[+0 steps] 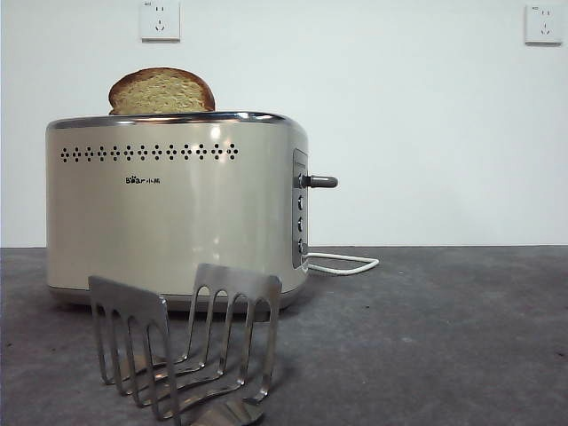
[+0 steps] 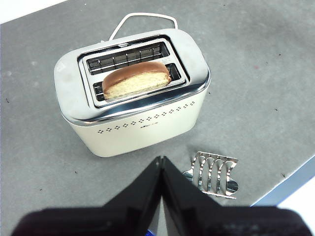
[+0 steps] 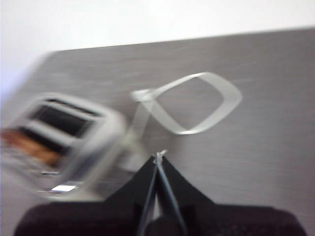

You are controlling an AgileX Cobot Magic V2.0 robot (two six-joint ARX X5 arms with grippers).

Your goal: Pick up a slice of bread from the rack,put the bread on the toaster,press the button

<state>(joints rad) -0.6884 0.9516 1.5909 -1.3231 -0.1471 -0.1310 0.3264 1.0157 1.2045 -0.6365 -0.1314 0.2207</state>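
Observation:
The slice of bread [image 1: 162,91] stands in a slot of the cream toaster [image 1: 173,209], its rounded top above the chrome rim. It also shows in the left wrist view [image 2: 135,78], in the slot nearer the dotted side of the toaster [image 2: 133,93]. The silver rack [image 1: 182,342] stands bare in front of the toaster, and shows in the left wrist view [image 2: 212,173]. The grey lever button [image 1: 319,181] sticks out of the end panel, raised. My left gripper [image 2: 161,160] is shut and empty, high above the toaster. My right gripper [image 3: 158,156] is shut and empty, above the table near the toaster [image 3: 64,142]; that view is blurred.
A white power cable [image 1: 342,263] loops on the dark grey table [image 1: 444,337] beside the toaster, and shows in the right wrist view [image 3: 197,105]. Two wall sockets [image 1: 160,19] sit on the white wall behind. The table edge [image 2: 290,179] lies close to the rack.

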